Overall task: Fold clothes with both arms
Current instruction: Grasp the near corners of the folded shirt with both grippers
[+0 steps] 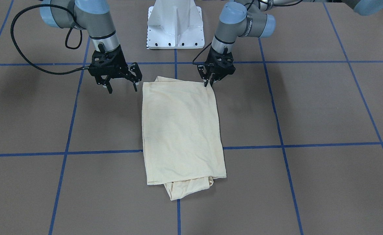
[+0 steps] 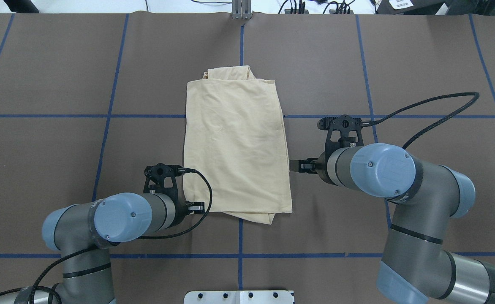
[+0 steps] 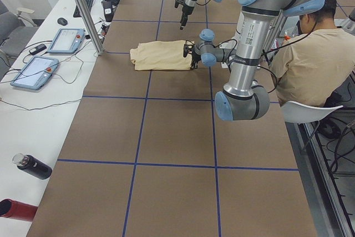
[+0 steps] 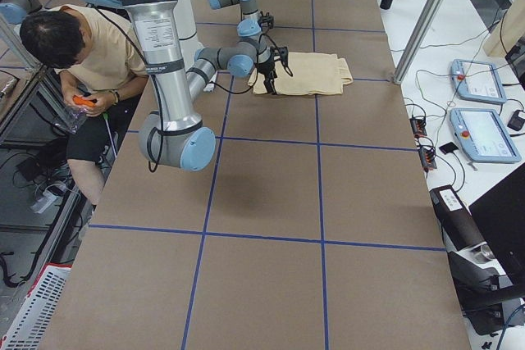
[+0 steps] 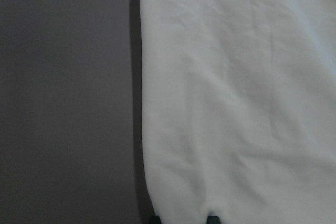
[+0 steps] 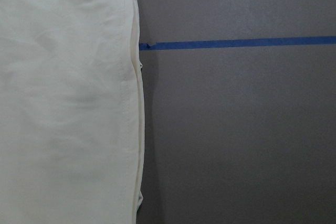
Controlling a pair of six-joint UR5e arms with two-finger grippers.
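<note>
A brown table (image 1: 325, 104) gridded with blue tape lines (image 1: 309, 145) carries a white metal base pedestal (image 1: 175, 26) at its far edge, seen from the operators' side. Beside it, a man in a beige T-shirt (image 3: 310, 65) sits on a white chair (image 3: 308, 112), head bowed. On the white bench across from him, by an upright metal post (image 3: 83, 12), lie two teach pendants (image 3: 66, 40), a keyboard (image 3: 86, 3), a mouse (image 3: 62, 21), a black bottle (image 3: 33, 166) and a red bottle (image 3: 14, 209).
</note>
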